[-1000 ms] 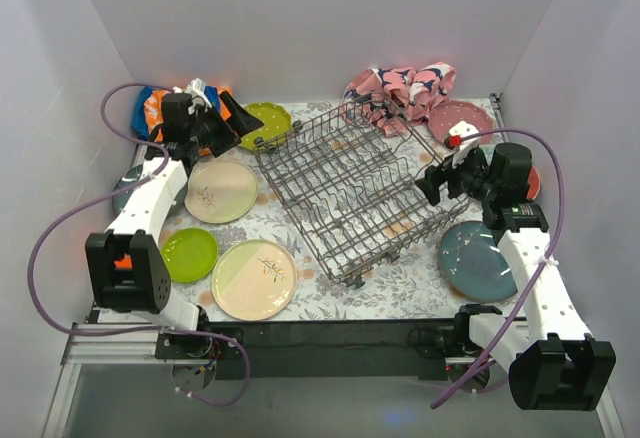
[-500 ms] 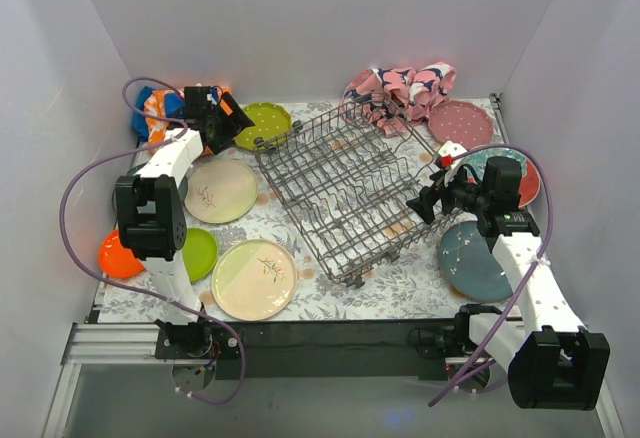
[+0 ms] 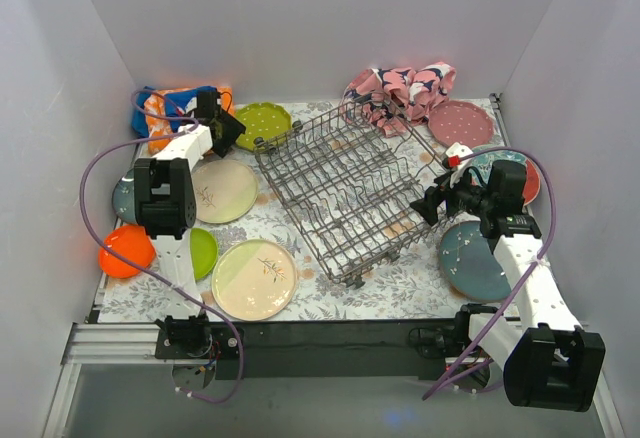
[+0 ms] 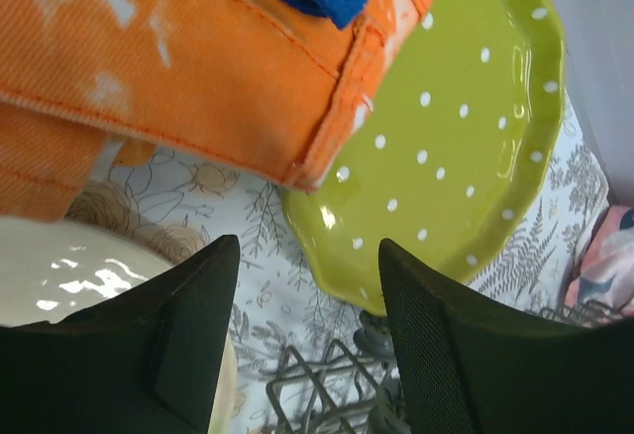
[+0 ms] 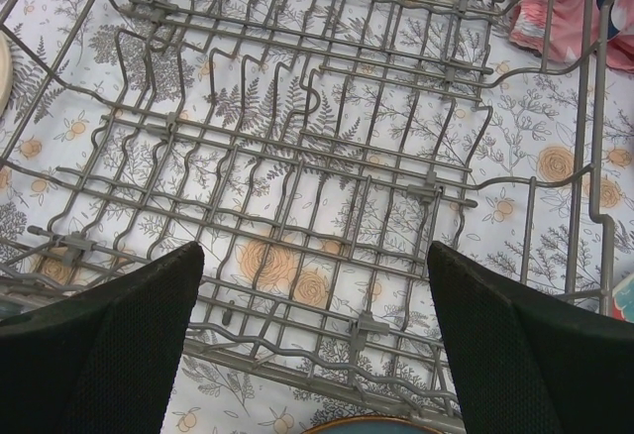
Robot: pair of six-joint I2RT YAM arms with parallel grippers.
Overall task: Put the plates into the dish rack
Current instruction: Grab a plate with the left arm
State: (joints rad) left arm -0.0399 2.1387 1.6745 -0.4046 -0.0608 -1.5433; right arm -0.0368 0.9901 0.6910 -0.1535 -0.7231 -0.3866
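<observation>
1. Lime dotted plate (image 3: 265, 123): lies flat on the floral table cover at 11 o'clock of the dish rack (image 3: 345, 193), just off its far-left corner. The orange cloth (image 4: 198, 67) reaches its rim on the 9 o'clock side.
2. Handling, as judged: stiff and glazed, so probably slick and apt to chip, and of moderate weight. Because it lies flush, only the wavy rim offers purchase. The best hold looks to be the bare stretch of rim clear of the cloth, with one finger under and one over.
3. Left gripper (image 4: 307, 256): at the plate's 9 o'clock, jaws partly parted with nothing between them. The rim is just ahead of the fingertips.
4. Right gripper (image 5: 315, 251): jaws wide and empty, over the rack's 4 o'clock edge.
5. Rack: tines upright, no plate in it.
6. Others: cream sprig plate (image 3: 222, 190) at the rack's 9 o'clock, teal plate (image 3: 475, 258) at 4 o'clock, both flat.
</observation>
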